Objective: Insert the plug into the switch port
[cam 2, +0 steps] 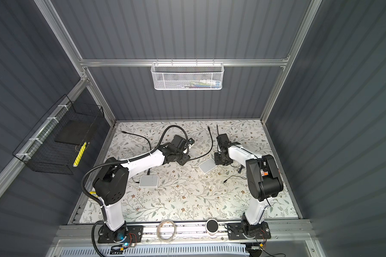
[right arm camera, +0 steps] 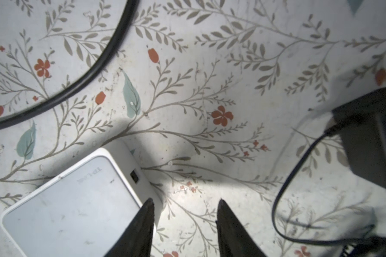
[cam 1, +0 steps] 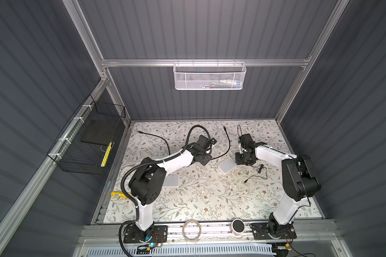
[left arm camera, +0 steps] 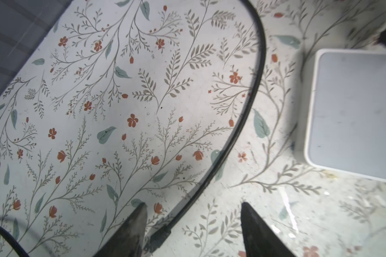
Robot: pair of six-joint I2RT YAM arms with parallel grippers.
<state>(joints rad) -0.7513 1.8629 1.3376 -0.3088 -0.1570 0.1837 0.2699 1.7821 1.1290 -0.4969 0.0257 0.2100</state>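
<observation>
Now my spread left end effector straddles the black cable plug, my spread right end effector at the flat white plastic switch; pinching off-centre could twist the plug.

Front of table bare, wide passage; black cable arcs beside switch; gap btwn switch & adapter.
</observation>
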